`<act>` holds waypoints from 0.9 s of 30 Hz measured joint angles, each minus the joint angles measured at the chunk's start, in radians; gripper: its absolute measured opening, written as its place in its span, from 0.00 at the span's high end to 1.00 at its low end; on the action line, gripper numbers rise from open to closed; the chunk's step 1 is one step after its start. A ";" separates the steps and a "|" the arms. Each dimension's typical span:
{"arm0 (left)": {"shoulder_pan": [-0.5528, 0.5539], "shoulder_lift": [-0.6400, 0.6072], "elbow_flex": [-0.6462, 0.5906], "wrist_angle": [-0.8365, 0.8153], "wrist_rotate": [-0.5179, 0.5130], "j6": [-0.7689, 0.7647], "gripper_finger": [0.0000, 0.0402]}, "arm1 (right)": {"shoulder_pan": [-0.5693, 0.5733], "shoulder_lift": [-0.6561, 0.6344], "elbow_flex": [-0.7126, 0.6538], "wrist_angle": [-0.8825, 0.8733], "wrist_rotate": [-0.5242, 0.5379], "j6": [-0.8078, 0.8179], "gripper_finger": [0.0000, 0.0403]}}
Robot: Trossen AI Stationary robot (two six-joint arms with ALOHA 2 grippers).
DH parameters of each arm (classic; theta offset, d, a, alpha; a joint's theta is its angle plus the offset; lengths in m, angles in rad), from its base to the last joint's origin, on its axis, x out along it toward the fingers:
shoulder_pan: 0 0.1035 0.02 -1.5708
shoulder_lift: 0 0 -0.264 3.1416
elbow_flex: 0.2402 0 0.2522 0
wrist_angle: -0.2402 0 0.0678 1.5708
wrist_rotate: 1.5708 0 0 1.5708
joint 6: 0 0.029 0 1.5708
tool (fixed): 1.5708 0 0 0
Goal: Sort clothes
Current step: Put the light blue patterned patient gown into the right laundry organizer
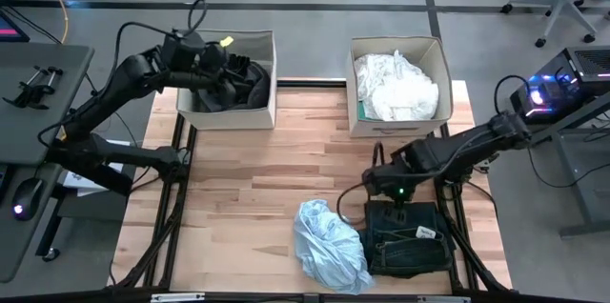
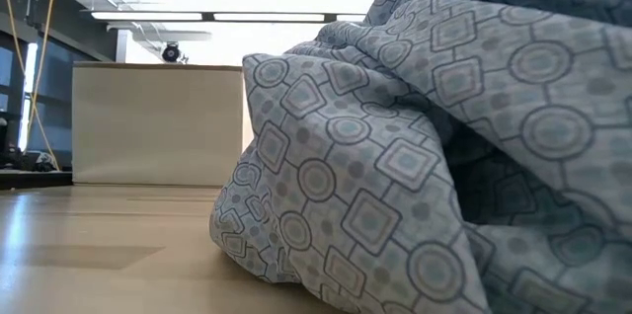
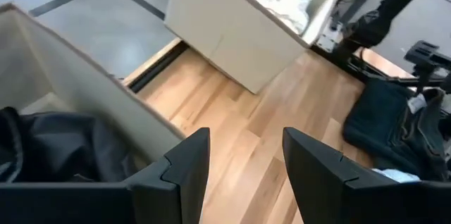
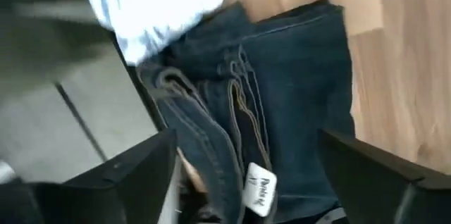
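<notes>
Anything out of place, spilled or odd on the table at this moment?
Nothing stands out. Dark clothes fill the left bin, white clothes the right bin; the pale blue garment and jeans lie unsorted.

Wooden table with two beige bins, pale blue garment, dark denim jeans.

Left claw and right claw both gape.

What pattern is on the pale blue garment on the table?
Circles and squares in grey on the pale blue garment; the low view shows it best.
</notes>
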 joint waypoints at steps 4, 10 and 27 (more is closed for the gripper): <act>-0.039 0.003 -0.033 0.025 -0.002 -0.001 0.60 | 0.040 0.050 -0.003 0.070 0.047 -0.125 0.12; -0.081 0.013 -0.074 0.080 -0.003 -0.046 0.60 | 0.042 0.149 -0.002 0.456 0.143 -0.239 0.14; -0.274 0.005 -0.089 0.090 0.008 -0.088 0.60 | 0.091 0.564 0.004 0.676 0.294 -0.260 0.47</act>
